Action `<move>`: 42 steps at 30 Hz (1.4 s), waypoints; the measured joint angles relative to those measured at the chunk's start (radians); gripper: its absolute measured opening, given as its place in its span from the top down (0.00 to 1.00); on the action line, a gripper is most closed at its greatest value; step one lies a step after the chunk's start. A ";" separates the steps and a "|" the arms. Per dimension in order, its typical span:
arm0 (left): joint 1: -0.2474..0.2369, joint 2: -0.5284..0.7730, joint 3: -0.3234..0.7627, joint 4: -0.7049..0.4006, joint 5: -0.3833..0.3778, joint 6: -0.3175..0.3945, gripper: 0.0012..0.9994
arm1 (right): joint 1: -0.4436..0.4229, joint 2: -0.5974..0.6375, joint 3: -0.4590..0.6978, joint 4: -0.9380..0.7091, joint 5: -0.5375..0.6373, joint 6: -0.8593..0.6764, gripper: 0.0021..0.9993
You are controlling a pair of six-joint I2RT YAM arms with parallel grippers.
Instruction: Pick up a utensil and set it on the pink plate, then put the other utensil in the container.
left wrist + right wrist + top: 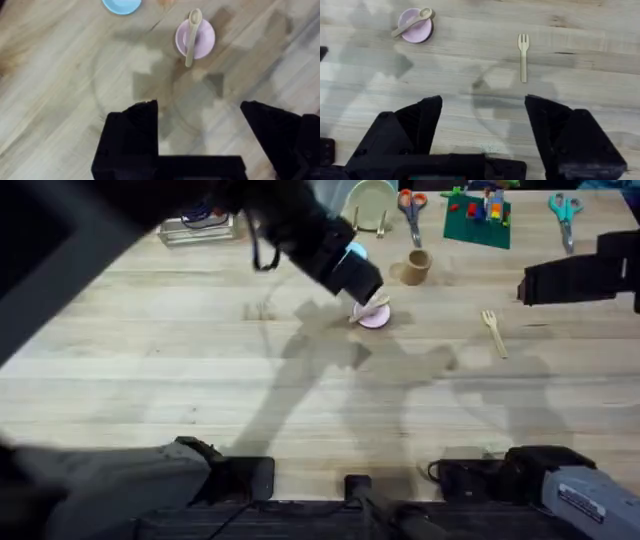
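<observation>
with the wooden spoon (193,36) lying across the pink plate (204,41), i'd bring the empty right jaws (483,122), spread wide, squarely over the fork (523,56) at four o'clock of that plate on the bench (150,370), closing across its handle.

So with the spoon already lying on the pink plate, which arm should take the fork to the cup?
Probably right: its open gripper already looks down on the fork, while the left gripper hangs empty above the pink plate.
</observation>
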 joint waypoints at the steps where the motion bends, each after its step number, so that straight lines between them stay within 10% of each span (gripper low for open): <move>1: 0.003 -0.034 -0.037 0.030 0.001 0.001 0.00 | 0.000 0.000 0.000 0.000 0.000 0.000 0.00; 14: 0.012 -0.206 -0.415 0.463 0.140 0.002 0.00 | 0.000 0.000 0.000 -0.003 0.000 0.000 0.00; 42: 0.035 -0.082 -0.459 0.697 0.311 0.149 0.00 | 0.000 0.000 0.000 -0.042 0.069 -0.007 0.00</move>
